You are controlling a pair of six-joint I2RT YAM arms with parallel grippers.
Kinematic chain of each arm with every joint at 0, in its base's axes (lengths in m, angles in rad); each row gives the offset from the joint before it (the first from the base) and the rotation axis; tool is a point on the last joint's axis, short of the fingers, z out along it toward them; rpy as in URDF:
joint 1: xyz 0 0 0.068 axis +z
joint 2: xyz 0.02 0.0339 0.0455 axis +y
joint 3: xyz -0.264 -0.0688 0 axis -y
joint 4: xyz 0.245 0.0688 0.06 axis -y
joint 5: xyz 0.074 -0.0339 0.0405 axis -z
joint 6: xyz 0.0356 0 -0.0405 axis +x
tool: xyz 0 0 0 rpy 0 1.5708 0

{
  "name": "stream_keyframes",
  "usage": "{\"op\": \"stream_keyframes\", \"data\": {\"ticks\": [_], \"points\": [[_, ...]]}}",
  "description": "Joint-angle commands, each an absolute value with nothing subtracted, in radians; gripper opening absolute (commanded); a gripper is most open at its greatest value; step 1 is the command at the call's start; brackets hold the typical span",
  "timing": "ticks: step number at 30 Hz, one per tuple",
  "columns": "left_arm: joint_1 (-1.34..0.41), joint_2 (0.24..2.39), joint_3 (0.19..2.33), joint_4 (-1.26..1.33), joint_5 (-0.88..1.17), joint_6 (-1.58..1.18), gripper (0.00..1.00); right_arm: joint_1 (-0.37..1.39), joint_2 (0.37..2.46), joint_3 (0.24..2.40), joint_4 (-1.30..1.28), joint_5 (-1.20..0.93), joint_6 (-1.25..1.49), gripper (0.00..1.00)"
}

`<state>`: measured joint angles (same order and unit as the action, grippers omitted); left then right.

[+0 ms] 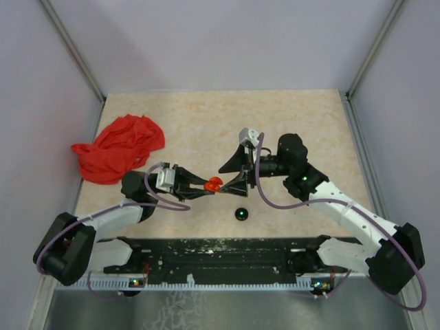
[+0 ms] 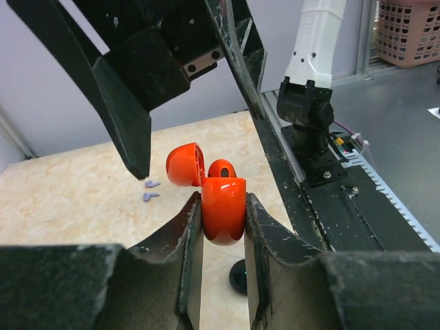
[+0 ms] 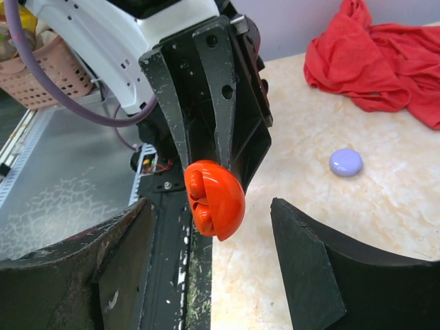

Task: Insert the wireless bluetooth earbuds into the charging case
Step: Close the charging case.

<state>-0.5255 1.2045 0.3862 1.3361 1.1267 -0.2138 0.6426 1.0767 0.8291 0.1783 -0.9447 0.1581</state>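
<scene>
Your left gripper point(image 2: 223, 206) is clamped on the one orange charging case point(image 2: 223, 214). It pinches the case body between both fingers and holds it off the table point(image 1: 289, 117), with the lid point(image 2: 184, 165) swung open to one side. One red earbud point(image 2: 221, 168) shows at the case's open mouth, right beside the lid, though you cannot tell from these views whether it is fully seated. Your right gripper point(image 1: 225, 180) is spread wide and holds nothing. The case sits between its two fingers and touches neither of them. On the table you have one black disc point(image 1: 240, 214) near the front edge, just in front of the held case. There is one lavender disc point(image 3: 346, 162) farther out, between the grippers and the cloth. Two tiny lavender bits point(image 2: 152, 184) lie close together on the surface beyond the case. One red cloth point(image 1: 120, 148) is crumpled at the far left, well apart from both grippers.
</scene>
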Motion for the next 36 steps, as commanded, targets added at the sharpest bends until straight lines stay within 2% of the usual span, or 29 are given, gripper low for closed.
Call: {"op": "stream_keyframes", "data": {"ticks": [1, 22, 30, 36], "points": [[-0.52, 1.21, 0.417, 1.396, 1.169, -0.246, 0.01, 0.673, 1.111, 0.892, 0.226, -1.018, 0.146, 0.7], [-0.515, 1.144, 0.432, 1.132, 1.032, -0.07, 0.01, 0.705, 1.078, 0.932, 0.036, -1.087, 0.038, 0.64], [-0.515, 1.129, 0.433, 1.107, 1.059, -0.039, 0.01, 0.706, 1.042, 0.922, 0.004, -0.828, -0.008, 0.64], [-0.514, 1.156, 0.451, 1.116, 1.091, -0.086, 0.01, 0.727, 1.098, 0.929, -0.001, -0.842, -0.036, 0.64]]}}
